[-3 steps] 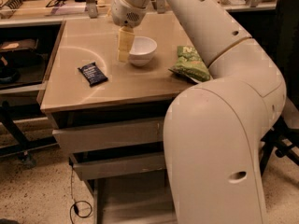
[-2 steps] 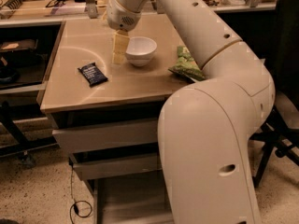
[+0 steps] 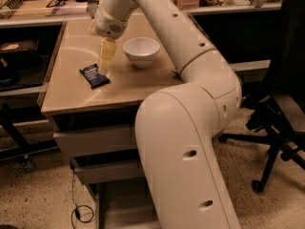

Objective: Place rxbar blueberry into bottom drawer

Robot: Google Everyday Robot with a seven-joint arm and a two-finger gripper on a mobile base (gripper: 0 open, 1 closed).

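Note:
The rxbar blueberry point(image 3: 94, 75), a small flat dark navy wrapper, lies on the beige tabletop point(image 3: 71, 46) near its left front. My gripper point(image 3: 104, 67) hangs from the white arm just right of the bar, its pale fingers point(image 3: 106, 54) pointing down at the bar's right edge. The bottom drawer point(image 3: 126, 204) stands pulled out under the table, low in the view, partly hidden by my arm.
A white bowl point(image 3: 141, 50) sits on the table right of my gripper. Two upper drawers point(image 3: 95, 140) are below the tabletop. A black office chair point(image 3: 281, 123) stands at the right. A cable point(image 3: 81, 213) lies on the floor. Cluttered benches run behind.
My gripper has moved left and down from beside the bowl to just beside the bar. The green bag is now hidden behind my arm.

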